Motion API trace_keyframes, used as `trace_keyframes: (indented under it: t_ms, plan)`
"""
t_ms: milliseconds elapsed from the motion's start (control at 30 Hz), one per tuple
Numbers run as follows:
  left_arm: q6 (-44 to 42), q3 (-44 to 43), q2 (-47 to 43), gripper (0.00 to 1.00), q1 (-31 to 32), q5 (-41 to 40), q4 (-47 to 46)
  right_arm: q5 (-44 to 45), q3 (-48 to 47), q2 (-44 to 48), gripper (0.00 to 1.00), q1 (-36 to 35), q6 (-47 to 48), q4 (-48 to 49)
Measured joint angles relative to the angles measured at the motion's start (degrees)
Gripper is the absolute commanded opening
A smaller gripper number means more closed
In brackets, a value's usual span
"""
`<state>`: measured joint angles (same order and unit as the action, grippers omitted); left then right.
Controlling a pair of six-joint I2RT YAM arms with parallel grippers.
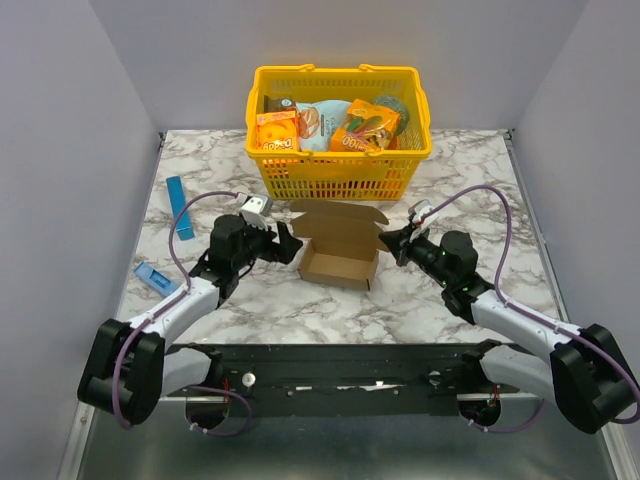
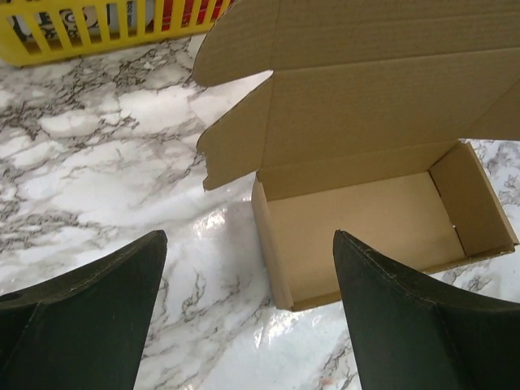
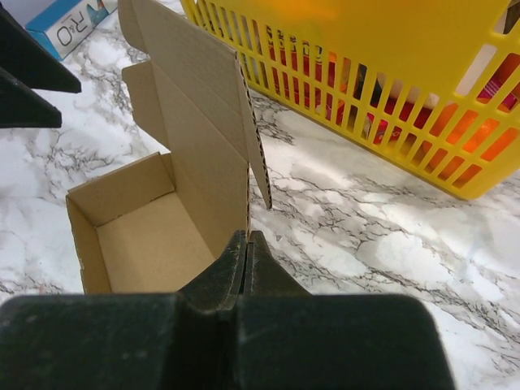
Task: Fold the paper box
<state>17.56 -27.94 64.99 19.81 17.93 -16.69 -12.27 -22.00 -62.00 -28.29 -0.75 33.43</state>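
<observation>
The paper box (image 1: 340,250) is a small brown carton, standing open on the marble table with its lid flap raised at the back. My left gripper (image 1: 290,245) is open just left of the box, touching nothing; in the left wrist view the box (image 2: 366,219) lies ahead and right of the gripper (image 2: 248,240), with its near left corner between the fingers. My right gripper (image 1: 388,243) is shut on the right end of the box's raised back panel. The right wrist view shows the cardboard edge pinched at the gripper (image 3: 248,236), with the open box (image 3: 146,236) to its left.
A yellow basket (image 1: 340,165) with orange snack packs stands right behind the box; it also shows in the right wrist view (image 3: 390,81). A slim blue box (image 1: 179,207) and a second blue box (image 1: 155,277) lie at the table's left.
</observation>
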Motion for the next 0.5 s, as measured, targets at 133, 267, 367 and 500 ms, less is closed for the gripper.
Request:
trace_keyframes:
  t_ms: [133, 267, 367, 500]
  plan:
    - [-0.94, -0.39, 4.7, 0.89, -0.48, 1.4, -5.25, -0.07, 0.0, -0.09, 0.01, 0.0, 0.46, 0.04]
    - [-1.92, -0.66, 9.03, 0.86, -1.49, 3.3, -10.12, -0.61, 0.0, -0.09, 0.01, 0.0, 0.7, 0.04]
    - [-2.34, -0.79, 11.76, 0.78, -2.03, 5.29, -14.45, -1.03, 0.0, -0.09, 0.01, 0.0, 0.81, 0.07]
    - [-2.27, -2.36, 16.11, 0.72, -2.23, 8.57, -18.67, -1.25, 0.0, -0.09, 0.01, 0.0, 0.85, 0.04]
